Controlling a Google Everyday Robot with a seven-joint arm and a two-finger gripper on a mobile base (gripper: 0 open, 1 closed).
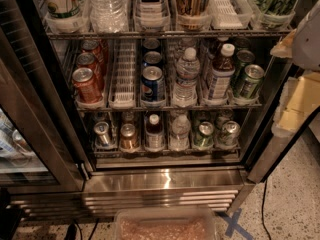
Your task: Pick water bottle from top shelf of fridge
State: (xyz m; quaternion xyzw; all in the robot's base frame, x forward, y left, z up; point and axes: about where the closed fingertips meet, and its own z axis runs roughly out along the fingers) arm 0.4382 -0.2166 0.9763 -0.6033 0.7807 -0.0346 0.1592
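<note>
The fridge (165, 180) stands open with three wire shelves showing. A water bottle (187, 76), clear and ribbed with a white cap and a pale label band, stands in the middle of the second visible shelf. A larger clear ribbed bottle (107, 6) stands on the uppermost visible shelf, its cap cut off by the frame. A third small water bottle (180, 131) is on the lowest shelf. My gripper (300, 99) is a pale grey and yellowish shape at the right edge, in front of the fridge's right frame and well right of the bottles.
Red cans (87, 81), a blue can (152, 81), a brown drink bottle (220, 74) and green cans (248, 79) flank the water bottle. A clear plastic tub (165, 226) sits on the floor below. A blue tape cross (235, 224) and cables lie on the floor.
</note>
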